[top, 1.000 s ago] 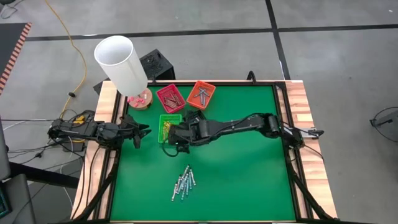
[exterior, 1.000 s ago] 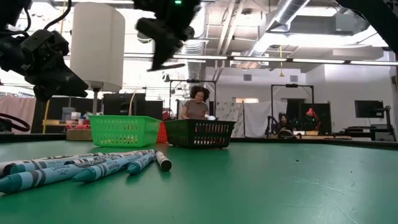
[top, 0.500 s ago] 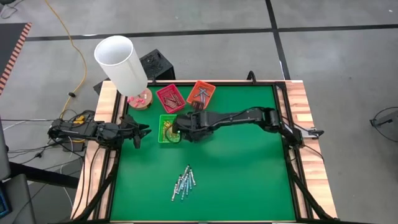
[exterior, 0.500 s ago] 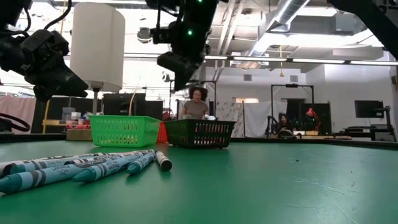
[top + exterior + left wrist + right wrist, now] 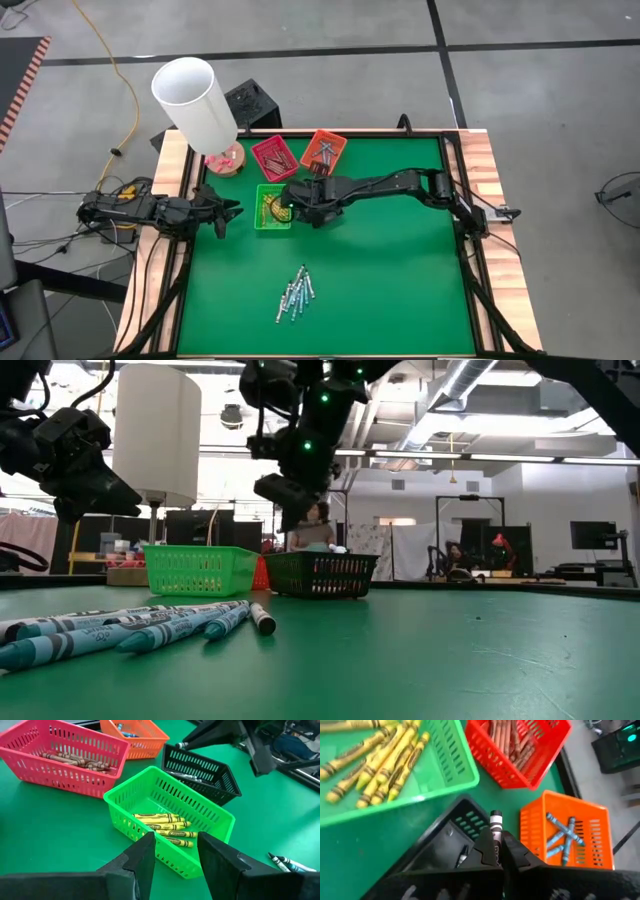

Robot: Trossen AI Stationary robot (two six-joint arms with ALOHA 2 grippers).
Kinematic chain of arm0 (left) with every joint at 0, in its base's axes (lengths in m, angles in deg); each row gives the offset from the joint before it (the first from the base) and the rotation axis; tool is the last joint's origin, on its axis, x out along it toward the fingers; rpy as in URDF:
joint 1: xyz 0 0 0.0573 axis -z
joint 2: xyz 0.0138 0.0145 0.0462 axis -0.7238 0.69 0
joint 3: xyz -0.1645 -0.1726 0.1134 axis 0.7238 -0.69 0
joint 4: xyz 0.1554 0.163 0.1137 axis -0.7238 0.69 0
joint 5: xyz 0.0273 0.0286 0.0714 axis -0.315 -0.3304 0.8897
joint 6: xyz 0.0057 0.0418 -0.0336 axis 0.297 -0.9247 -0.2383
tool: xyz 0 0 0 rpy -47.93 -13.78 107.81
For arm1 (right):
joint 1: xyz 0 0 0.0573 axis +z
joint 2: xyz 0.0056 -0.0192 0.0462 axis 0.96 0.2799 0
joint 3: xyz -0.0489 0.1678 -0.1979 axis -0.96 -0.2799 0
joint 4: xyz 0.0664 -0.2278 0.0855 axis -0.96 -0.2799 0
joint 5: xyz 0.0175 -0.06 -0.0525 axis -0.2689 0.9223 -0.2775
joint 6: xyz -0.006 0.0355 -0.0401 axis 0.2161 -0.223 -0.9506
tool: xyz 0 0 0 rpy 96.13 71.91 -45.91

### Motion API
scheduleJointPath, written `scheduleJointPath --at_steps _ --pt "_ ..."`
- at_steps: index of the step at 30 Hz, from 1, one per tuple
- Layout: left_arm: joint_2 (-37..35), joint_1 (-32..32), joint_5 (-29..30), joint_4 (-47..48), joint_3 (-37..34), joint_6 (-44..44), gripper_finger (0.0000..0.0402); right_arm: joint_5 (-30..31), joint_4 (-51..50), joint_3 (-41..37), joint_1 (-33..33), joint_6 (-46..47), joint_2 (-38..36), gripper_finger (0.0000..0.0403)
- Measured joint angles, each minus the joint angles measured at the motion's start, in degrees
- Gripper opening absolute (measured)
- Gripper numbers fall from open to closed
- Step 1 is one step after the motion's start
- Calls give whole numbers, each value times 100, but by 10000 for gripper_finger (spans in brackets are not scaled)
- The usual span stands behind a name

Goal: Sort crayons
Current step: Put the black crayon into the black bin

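1. The right pincer is clamped on a grey-white crayon with a black tip, holding it above the black tray.
2. In the high view the right pincer sits just beside the green tray, over the black one.
3. The green tray holds yellow crayons; the red tray, just beyond the green tray, holds brown crayons; the orange tray, beside the black tray, holds blue crayons.
4. A loose pile of blue and grey-white crayons lies on the green surface, well apart from the green tray, toward the near edge.
5. The left pincer hovers near the green tray's outer side, its fingers apart and empty.
6. A white cylinder stands at the surface's corner beyond the red tray.
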Motion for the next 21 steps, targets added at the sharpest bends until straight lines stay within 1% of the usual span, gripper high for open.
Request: scheduleJointPath --at_steps 4,8,12,14,18,21 --pt "0 1 2 0 0 0 137 -195 31 -82 -108 67 0 1" --pt "0 2 2 0 0 0 137 -251 -4 -276 -202 145 -2 1" --pt "0 -1 2 0 0 0 137 -281 57 -542 -218 314 -164 1" --pt "-1 2 6 0 0 1 137 -281 203 -800 -189 334 -312 1" --pt "-2 0 0 2 0 1 137 -450 1133 -1503 -169 335 -817 1" --pt "-2 1 -3 1 0 0 137 -589 2195 -2315 -175 328 -1434 1"
